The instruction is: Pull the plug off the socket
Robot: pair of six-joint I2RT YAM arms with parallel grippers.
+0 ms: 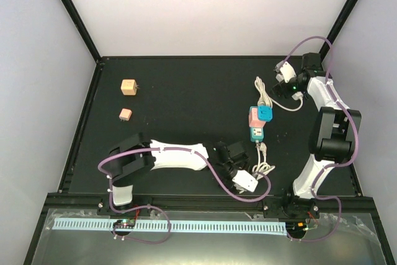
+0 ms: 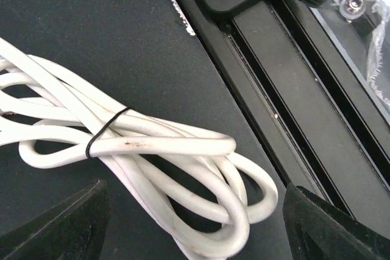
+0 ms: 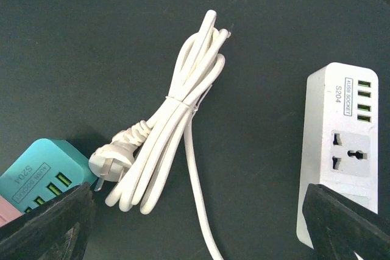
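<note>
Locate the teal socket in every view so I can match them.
Top: right of centre, teal socket just right of the pink socket.
Left wrist: not in it.
Right wrist: bottom-left corner, beside the plug.
Shared landmark: the tied cord just beyond it, mid-frame in the right wrist; the left wrist shows a different coil.

Teal socket block point(image 3: 39, 178), S201 label and green USB ports facing up, lies flat against the pink-and-teal socket strip point(image 1: 255, 130). White plug point(image 3: 109, 162) touches the teal socket block's side; seated or not, can't tell. Its tied white cord bundle point(image 3: 177, 120) stretches away from the block.
</note>
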